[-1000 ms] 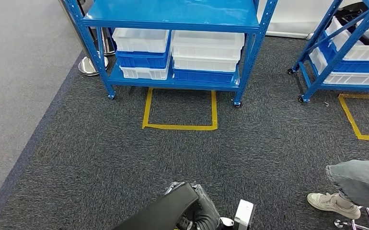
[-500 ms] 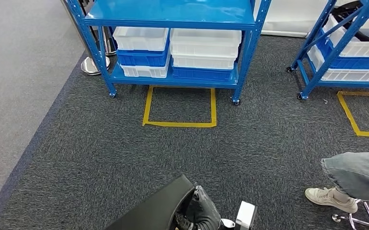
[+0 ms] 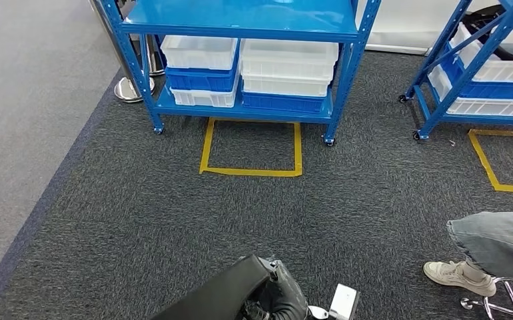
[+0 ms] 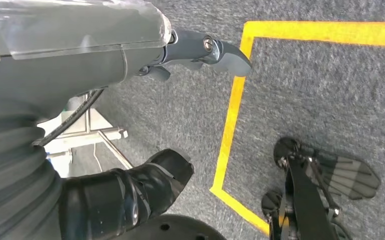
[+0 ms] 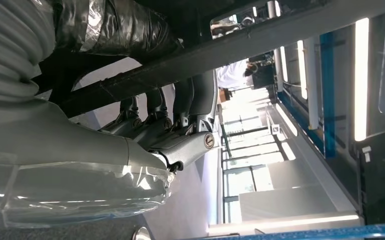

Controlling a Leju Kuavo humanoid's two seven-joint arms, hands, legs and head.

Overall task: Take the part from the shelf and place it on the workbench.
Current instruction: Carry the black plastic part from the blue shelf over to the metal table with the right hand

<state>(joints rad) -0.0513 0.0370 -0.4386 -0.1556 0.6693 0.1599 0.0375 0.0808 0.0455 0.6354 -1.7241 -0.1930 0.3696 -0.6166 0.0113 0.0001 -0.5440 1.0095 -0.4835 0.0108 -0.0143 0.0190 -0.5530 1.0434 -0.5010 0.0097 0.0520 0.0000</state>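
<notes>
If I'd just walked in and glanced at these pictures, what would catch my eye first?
Probably the bright blue shelf straight ahead, its lower level stacked with white and blue bins. Next, the yellow tape square on the dark carpet just in front of it. At the right edge sits a person's leg and pale shoe, and at the bottom a long black part is carried.

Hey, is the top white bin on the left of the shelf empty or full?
Empty: the top white bin shows a bare white floor on the blue shelf.

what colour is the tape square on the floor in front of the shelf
Yellow. The tape square on the dark grey carpet shows best in the head view.
</notes>
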